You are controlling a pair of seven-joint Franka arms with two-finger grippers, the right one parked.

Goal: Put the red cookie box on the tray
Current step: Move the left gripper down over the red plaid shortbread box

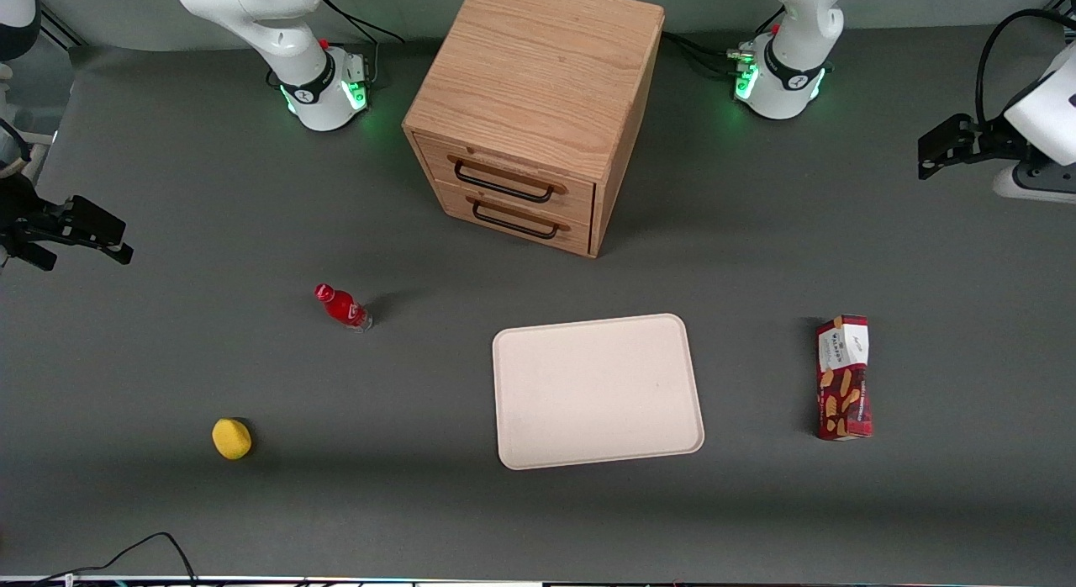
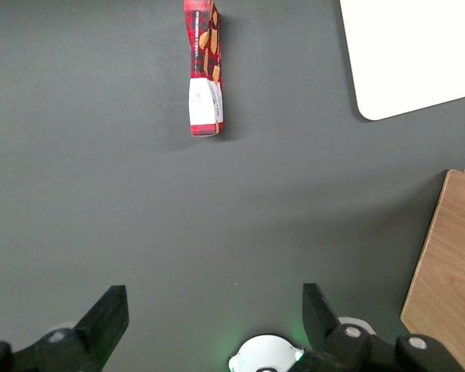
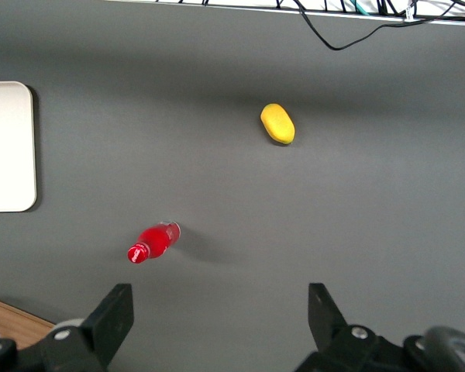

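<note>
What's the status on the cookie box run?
Gripper open, high above the table. Box on table beside tray, untouched. Nothing between them.

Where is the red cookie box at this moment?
In the front view the box lies flat on the table beside the tray, apart from it, toward the working arm's end. The open hand hovers away from it, holding nothing.

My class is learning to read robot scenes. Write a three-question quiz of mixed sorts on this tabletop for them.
1. True or false: the red cookie box already lies on the tray.
2. Which stands nearest the wooden drawer cabinet? A) small red bottle B) yellow fruit C) both equal
3. Fill in: the end effector hangs above bare table with its fingers ____.

Key: 1 false, it lies on the table beside the tray; 2 A; 3 open.
</note>
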